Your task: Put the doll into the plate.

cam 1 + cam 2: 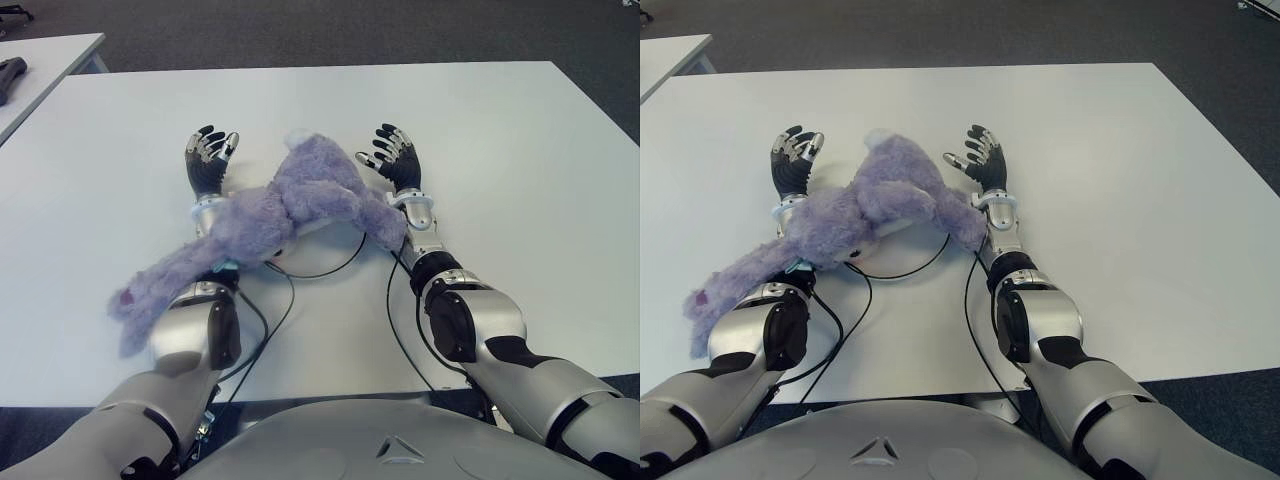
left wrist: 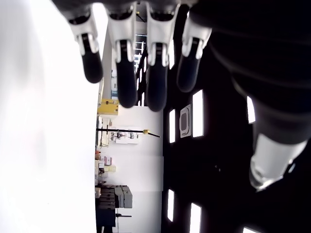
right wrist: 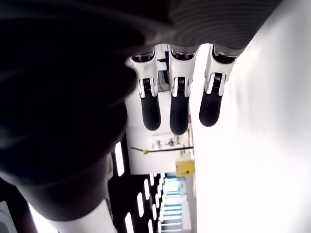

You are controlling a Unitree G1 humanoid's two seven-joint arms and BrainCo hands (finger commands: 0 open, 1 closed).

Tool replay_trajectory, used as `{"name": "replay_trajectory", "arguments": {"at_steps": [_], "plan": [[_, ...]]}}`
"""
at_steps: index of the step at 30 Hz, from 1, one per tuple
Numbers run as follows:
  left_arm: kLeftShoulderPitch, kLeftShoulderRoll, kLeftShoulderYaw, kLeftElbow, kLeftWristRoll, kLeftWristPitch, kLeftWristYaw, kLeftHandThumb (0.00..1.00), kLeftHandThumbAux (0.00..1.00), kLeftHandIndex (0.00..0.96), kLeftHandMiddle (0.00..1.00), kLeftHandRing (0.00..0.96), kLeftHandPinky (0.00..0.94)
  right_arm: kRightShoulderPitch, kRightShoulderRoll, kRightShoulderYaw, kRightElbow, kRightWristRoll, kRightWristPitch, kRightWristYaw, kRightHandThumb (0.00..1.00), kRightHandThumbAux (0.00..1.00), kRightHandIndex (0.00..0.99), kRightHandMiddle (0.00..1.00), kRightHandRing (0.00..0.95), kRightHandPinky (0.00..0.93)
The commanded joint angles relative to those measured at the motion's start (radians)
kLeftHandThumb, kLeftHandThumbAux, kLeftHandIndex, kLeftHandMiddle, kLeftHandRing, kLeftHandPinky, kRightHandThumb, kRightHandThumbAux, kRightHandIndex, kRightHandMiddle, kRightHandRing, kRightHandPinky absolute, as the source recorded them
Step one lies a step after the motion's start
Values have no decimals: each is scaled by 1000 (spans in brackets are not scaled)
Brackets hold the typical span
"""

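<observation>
A purple plush doll [image 1: 270, 215] lies sprawled across both of my forearms, near the wrists, above the white table [image 1: 520, 150]. One limb hangs down past my left elbow, another drapes over my right wrist. My left hand [image 1: 208, 158] shows beyond the doll on the left, fingers [image 2: 121, 77] partly curled, holding nothing. My right hand [image 1: 393, 155] shows on the doll's right, fingers [image 3: 177, 104] also partly curled and empty. No plate shows in any view.
Black cables [image 1: 300, 275] loop on the table under the doll between my arms. A second white table [image 1: 40, 60] with a dark object [image 1: 10, 75] stands at the far left. Grey carpet surrounds the table.
</observation>
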Motion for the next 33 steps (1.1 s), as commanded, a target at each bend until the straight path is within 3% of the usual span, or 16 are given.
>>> {"name": "replay_trajectory", "arguments": {"at_steps": [1, 33], "plan": [[350, -81, 26, 168, -45, -17, -7, 0, 661, 258, 332, 311, 194, 210, 62, 24, 131, -33, 82, -30, 88, 929, 185, 235, 220, 225], [353, -79, 26, 169, -45, -27, -12, 0, 688, 264, 326, 301, 199, 211, 67, 18, 131, -35, 79, -40, 218, 940, 216, 257, 238, 236]]}}
